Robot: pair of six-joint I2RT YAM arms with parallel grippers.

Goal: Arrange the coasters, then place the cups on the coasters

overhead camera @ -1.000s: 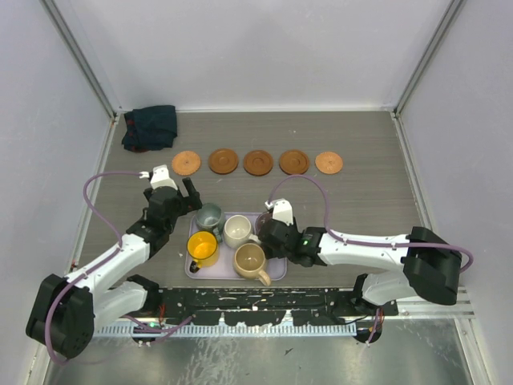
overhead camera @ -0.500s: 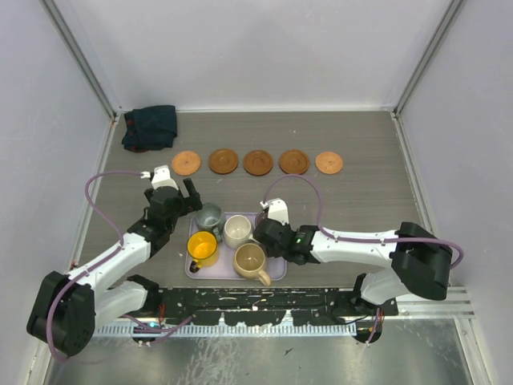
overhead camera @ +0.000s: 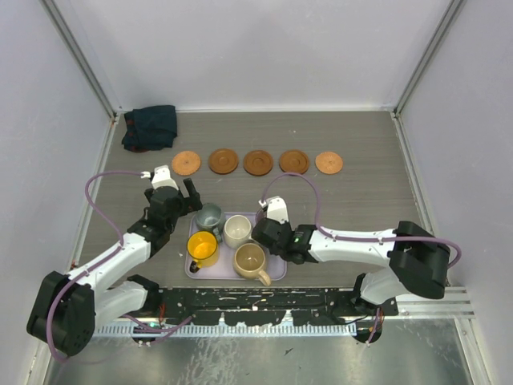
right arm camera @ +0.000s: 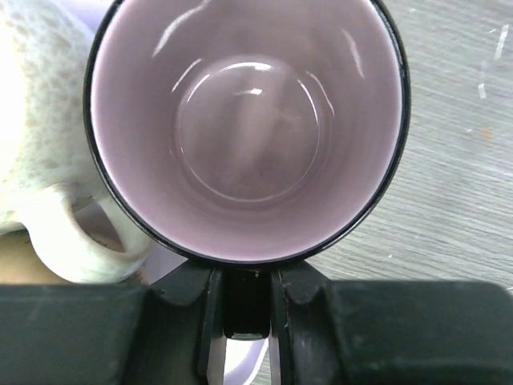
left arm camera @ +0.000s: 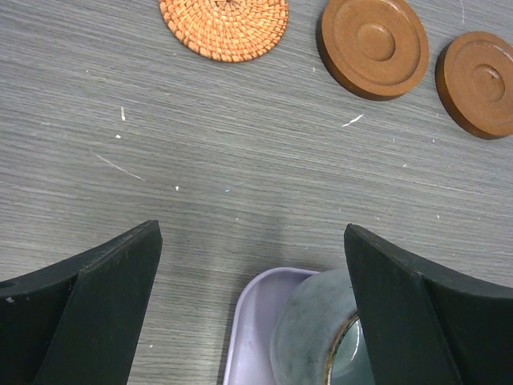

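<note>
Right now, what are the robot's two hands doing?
Left gripper: open, holding nothing.
Right gripper: closed on the purple cup's handle.

My workspace is a grey-brown wood-grain tabletop point(overhead camera: 377, 204), flecked with small white scratches. Plain pale grey-white panel walls point(overhead camera: 256, 48) close it in on the left, far and right sides, with slanting silver metal posts point(overhead camera: 82, 60) at the far corners. A crumpled dark teal cloth point(overhead camera: 151, 127) lies in the table's far left corner. Along the near edge I see a black mounting rail point(overhead camera: 264, 298), scuffed white, and below it a strip of smeared sheet metal point(overhead camera: 256, 357). The light is soft and even, the shadows faint.
</note>
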